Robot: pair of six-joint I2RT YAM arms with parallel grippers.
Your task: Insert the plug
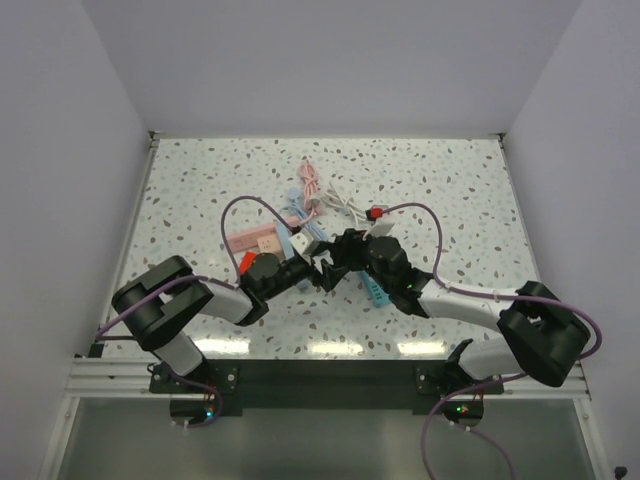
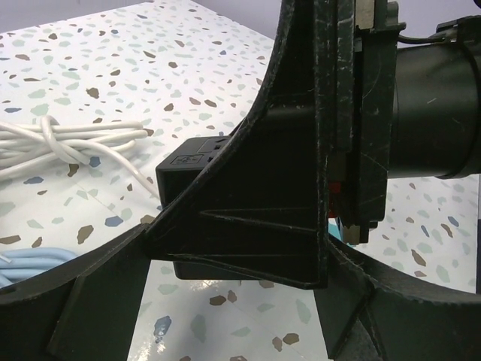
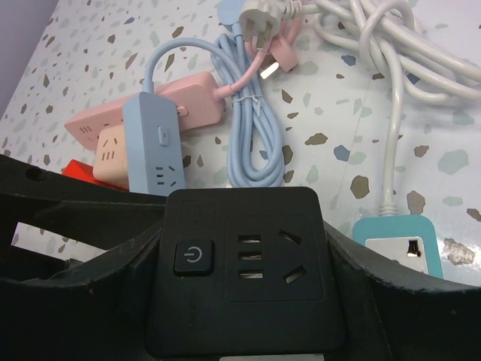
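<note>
My right gripper [image 3: 240, 308] is shut on a black socket block [image 3: 248, 256] with a power button, three slots and angled holes facing the camera. In the top view both grippers meet mid-table: the right gripper [image 1: 343, 255] faces the left gripper [image 1: 318, 273]. My left gripper [image 2: 233, 301] stands open, its fingers [image 2: 83, 301] wide apart on either side. Just beyond them are the black socket block [image 2: 192, 165] and one of the right gripper's fingers. A pale plug [image 3: 259, 13] and a pink plug [image 3: 279, 59] lie loose on the table behind the block; neither gripper holds a plug.
A light blue power strip [image 3: 154, 147] lies over a pink strip [image 3: 192, 101], with a coiled blue cord [image 3: 252, 128] beside them. A teal socket [image 3: 398, 244] sits at the right, and bundled white cable [image 3: 391, 45] lies behind it. White cable [image 2: 68, 143] also lies left of the left gripper.
</note>
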